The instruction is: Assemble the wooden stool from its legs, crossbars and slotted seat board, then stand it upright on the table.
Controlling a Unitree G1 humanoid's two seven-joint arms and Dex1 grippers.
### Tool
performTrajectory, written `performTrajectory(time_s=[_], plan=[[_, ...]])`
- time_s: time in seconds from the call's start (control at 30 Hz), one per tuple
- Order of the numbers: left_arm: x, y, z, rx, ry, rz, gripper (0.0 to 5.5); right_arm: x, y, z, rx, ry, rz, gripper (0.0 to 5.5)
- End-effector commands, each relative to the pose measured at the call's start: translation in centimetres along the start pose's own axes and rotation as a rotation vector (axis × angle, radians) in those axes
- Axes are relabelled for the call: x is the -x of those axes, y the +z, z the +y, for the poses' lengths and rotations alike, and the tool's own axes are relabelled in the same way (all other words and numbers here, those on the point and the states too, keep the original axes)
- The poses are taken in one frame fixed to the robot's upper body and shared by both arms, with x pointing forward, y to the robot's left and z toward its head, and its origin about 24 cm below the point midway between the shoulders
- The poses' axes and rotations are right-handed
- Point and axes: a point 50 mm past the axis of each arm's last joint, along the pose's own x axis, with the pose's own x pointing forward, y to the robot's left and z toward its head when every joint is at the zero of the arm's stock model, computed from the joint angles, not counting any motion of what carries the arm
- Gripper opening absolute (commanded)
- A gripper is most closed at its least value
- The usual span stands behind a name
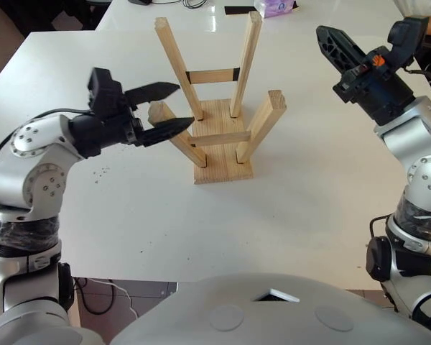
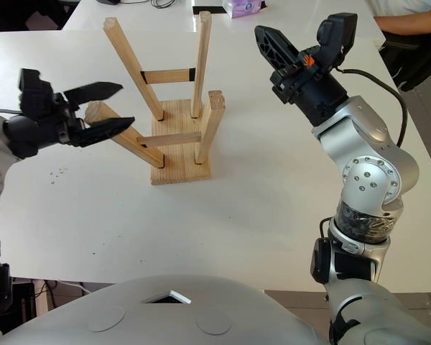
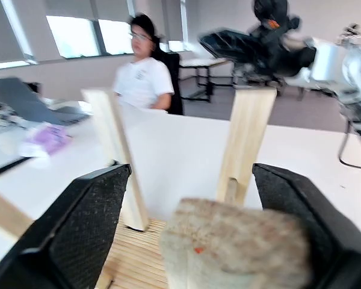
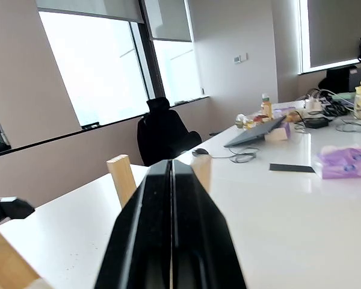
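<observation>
The wooden stool rests upside down mid-table, its slotted seat board (image 1: 223, 164) flat on the surface. Its legs point up, joined by a far crossbar (image 1: 212, 75) and a near crossbar (image 1: 221, 138). The near-left leg (image 1: 174, 133) leans toward my left arm. My left gripper (image 1: 183, 106) is open, and that leg's top end (image 3: 234, 241) sits between its fingers (image 3: 78, 229) with a gap on one side. My right gripper (image 2: 262, 34) is shut with nothing in it, raised above the table to the right of the stool, clear of the near-right leg (image 1: 261, 126).
The white table (image 1: 309, 215) has free room in front of and to the right of the stool. A few dark specks (image 1: 100, 172) lie near my left arm. On a second table behind lie a purple pack (image 1: 276, 7) and a flat black item (image 1: 237, 10).
</observation>
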Motion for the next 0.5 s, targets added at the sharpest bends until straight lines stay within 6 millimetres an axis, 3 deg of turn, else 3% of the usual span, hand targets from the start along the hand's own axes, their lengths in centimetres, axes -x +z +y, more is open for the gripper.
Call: performTrajectory(time_s=[0.03, 0.1, 0.2, 0.37, 0.5], plan=[[0.4, 3.0, -1.4, -0.027, 0.06, -0.128, 3.69, -0.2, 0.5, 1.5, 0.016, 0.067, -0.023, 0.0], [0.4, 5.4, -1.3, -0.043, 0.143, -0.287, 3.69, -0.1, 0.9, 1.8, 0.018, 0.083, -0.037, 0.0], [0.4, 8.7, -1.7, -0.035, 0.235, -0.514, 3.26, -0.2, 1.2, 2.8, 0.022, 0.123, -0.04, 0.0], [-2.1, 8.8, -2.4, 0.052, 0.401, -0.569, 2.45, -1.2, 0.9, 5.2, 0.061, 0.175, -0.034, 0.0], [-4.2, 9.5, -4.0, 0.19, 0.378, -0.703, 1.78, -2.5, 1.2, 6.4, 0.037, 0.213, -0.066, 0.0]])
